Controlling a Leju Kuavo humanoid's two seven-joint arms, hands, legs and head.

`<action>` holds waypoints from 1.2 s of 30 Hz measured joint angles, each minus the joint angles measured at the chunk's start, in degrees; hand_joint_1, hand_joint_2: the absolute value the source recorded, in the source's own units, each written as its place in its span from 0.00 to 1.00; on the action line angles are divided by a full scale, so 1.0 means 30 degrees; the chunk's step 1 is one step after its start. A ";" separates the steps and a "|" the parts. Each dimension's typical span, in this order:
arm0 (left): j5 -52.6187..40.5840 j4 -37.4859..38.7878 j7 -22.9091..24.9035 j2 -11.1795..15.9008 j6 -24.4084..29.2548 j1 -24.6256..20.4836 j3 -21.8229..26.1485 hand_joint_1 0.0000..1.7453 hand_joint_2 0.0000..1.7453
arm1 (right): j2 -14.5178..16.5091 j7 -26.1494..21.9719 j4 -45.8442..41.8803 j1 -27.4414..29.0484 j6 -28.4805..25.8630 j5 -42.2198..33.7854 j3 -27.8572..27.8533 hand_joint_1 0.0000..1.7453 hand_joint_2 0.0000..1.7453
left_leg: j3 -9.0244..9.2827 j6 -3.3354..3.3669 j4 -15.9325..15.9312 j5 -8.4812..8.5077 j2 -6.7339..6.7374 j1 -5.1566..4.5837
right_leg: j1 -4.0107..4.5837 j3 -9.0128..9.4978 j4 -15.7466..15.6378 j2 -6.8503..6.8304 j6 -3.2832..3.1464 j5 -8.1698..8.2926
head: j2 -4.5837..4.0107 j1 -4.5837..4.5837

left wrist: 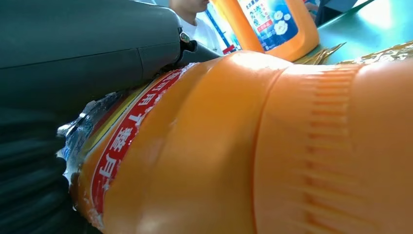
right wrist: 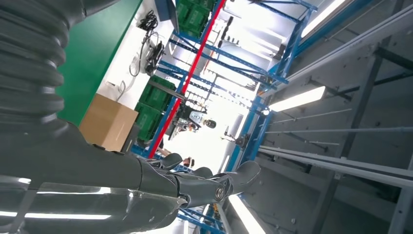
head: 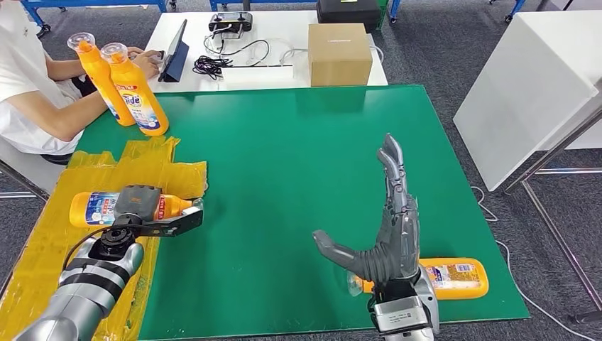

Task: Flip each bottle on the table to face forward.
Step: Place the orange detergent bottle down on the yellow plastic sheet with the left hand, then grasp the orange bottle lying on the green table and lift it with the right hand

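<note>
An orange detergent bottle (head: 92, 209) is held on its side just above the near left of the green table (head: 284, 156), cap toward the middle. My left hand (head: 145, 211) grips it around the middle, fingers over the top, and its body (left wrist: 243, 146) looms close in the left wrist view. A second orange bottle (head: 458, 277) lies flat at the near right edge. My right hand (head: 387, 227) is raised just in front of it, fingers spread and pointing up, holding nothing. Two more orange bottles (head: 138, 92) stand upright at the far left corner.
Crinkled yellow sheeting (head: 42, 241) covers the table's left side. A person (head: 28, 92) sits at the far left beside the standing bottles. Beyond the mat are a cardboard box (head: 339, 53), a tablet (head: 174, 48) and cables (head: 220, 62). A white table (head: 532, 78) stands to the right.
</note>
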 joint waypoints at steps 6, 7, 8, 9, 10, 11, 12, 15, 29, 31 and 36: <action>0.1125 0.1474 -0.0758 -0.0044 -0.0443 -0.0693 0.0624 0.34 1.00 | -0.0009 0.0035 0.0005 -0.0065 -0.0029 -0.0171 -0.0098 0.00 1.00 | 0.0087 -0.0003 -0.0013 -0.0001 -0.0006 0.0001 | 0.0004 0.0094 -0.0002 -0.0005 -0.0006 -0.0004 | 0.0000 -0.0005; 0.1325 0.1870 -0.0880 -0.0051 -0.0547 -0.0868 0.0819 0.09 1.00 | -0.0013 0.0055 0.0015 -0.0120 -0.0031 -0.0219 -0.0117 0.00 1.00 | 0.0117 -0.0004 -0.0017 -0.0002 -0.0009 0.0001 | 0.0005 0.0125 -0.0002 -0.0007 -0.0008 -0.0006 | 0.0000 -0.0004; 0.1482 0.2271 -0.0977 -0.0056 -0.0654 -0.1049 0.0995 0.00 1.00 | -0.0015 0.0075 0.0029 -0.0195 -0.0033 -0.0259 -0.0131 0.00 1.00 | 0.0149 -0.0007 -0.0021 -0.0005 -0.0012 0.0001 | 0.0005 0.0158 -0.0003 -0.0009 -0.0010 -0.0008 | 0.0000 -0.0004; 0.1592 0.2683 -0.1053 -0.0064 -0.0756 -0.1225 0.1168 0.00 1.00 | -0.0015 0.0093 0.0049 -0.0280 -0.0040 -0.0294 -0.0142 0.00 1.00 | 0.0186 -0.0012 -0.0025 -0.0009 -0.0013 0.0001 | 0.0006 0.0191 -0.0003 -0.0009 -0.0012 -0.0009 | 0.0000 -0.0004; 0.1676 0.3030 -0.1107 -0.0071 -0.0829 -0.1374 0.1310 0.00 1.00 | -0.0015 0.0111 0.0073 -0.0362 -0.0047 -0.0317 -0.0149 0.00 1.00 | 0.0223 -0.0017 -0.0029 -0.0013 -0.0013 0.0001 | 0.0006 0.0224 -0.0003 -0.0009 -0.0014 -0.0011 | 0.0000 -0.0002; 0.1763 0.3338 -0.1168 -0.0082 -0.0862 -0.1496 0.1435 0.00 1.00 | -0.0015 0.0131 0.0098 -0.0434 -0.0053 -0.0334 -0.0153 0.00 1.00 | 0.0257 -0.0022 -0.0032 -0.0018 -0.0012 0.0002 | 0.0006 0.0254 -0.0003 -0.0008 -0.0016 -0.0012 | 0.0000 -0.0004; 0.1839 0.3621 -0.1231 -0.0098 -0.0853 -0.1600 0.1566 0.00 1.00 | -0.0015 0.0157 0.0126 -0.0493 -0.0058 -0.0353 -0.0157 0.00 1.00 | 0.0288 -0.0025 -0.0034 -0.0020 -0.0011 0.0002 | 0.0007 0.0280 -0.0003 -0.0007 -0.0019 -0.0013 | 0.0000 -0.0002; 0.2044 0.4198 -0.1379 -0.0164 -0.0651 -0.1769 0.1902 0.00 1.00 | -0.0016 0.0250 0.0209 -0.0610 -0.0058 -0.0415 -0.0164 0.00 1.00 | 0.0345 -0.0029 -0.0038 -0.0018 -0.0010 0.0006 | 0.0011 0.0331 -0.0003 -0.0006 -0.0024 -0.0015 | 0.0000 -0.0002; 0.3157 0.4442 -0.2328 -0.0397 0.0094 -0.1589 0.2896 0.00 1.00 | -0.0018 0.0350 0.0514 -0.0722 0.0076 -0.0871 -0.0288 0.00 1.00 | 0.0409 -0.0038 -0.0036 -0.0003 -0.0029 0.0005 | 0.0008 0.0407 -0.0002 -0.0018 -0.0024 -0.0014 | 0.0000 -0.0004; 0.3501 0.4153 -0.2535 -0.0457 0.0278 -0.1390 0.2976 0.00 1.00 | -0.0016 0.0350 0.0548 -0.0714 0.0153 -0.0902 -0.0350 0.00 1.00 | 0.0407 -0.0038 -0.0036 -0.0003 -0.0026 0.0005 | 0.0007 0.0404 -0.0002 -0.0017 -0.0024 -0.0014 | 0.0000 -0.0002; 0.5401 0.2218 -0.3714 -0.0768 0.1735 -0.0041 0.3191 0.00 1.00 | -0.0022 0.0350 0.0597 -0.0532 0.0081 -0.0896 -0.0501 0.00 1.00 | 0.0355 -0.0027 -0.0026 0.0008 -0.0021 0.0006 | 0.0005 0.0338 -0.0001 -0.0013 -0.0020 -0.0011 | 0.0000 0.0000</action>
